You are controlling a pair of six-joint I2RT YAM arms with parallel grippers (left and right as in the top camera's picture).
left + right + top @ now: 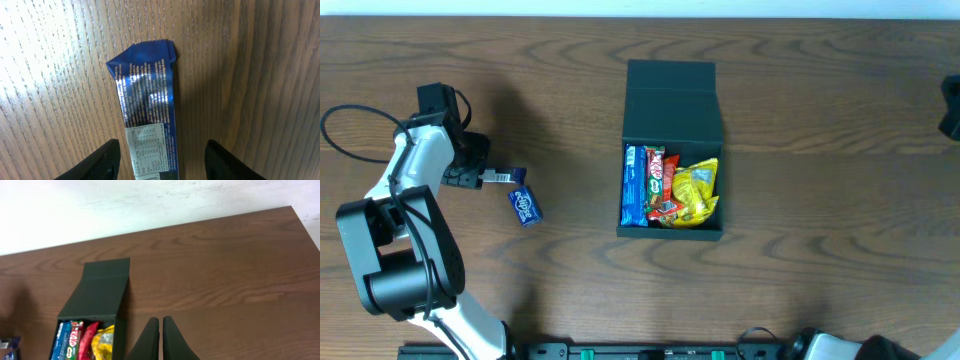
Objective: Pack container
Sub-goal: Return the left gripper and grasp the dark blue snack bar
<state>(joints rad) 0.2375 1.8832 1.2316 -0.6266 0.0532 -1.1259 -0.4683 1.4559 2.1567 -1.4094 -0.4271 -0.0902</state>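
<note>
The container (672,105) is a dark teal-black box in the middle of the table, its flap lid open and lying back. It holds blue, red and yellow snack packets (670,188), also seen in the right wrist view (82,340). A long blue snack packet (147,95) with a white label end lies flat on the table left of the box (505,177). My left gripper (160,167) is open, one finger on each side of the label end, not touching it. My right gripper (161,340) is shut and empty, to the right of the container (100,292).
A second small blue packet (525,206) lies on the table just beside the first one. The left arm's black cable (360,115) loops over the far left of the table. The right arm shows only at the right edge (950,110) and the bottom right.
</note>
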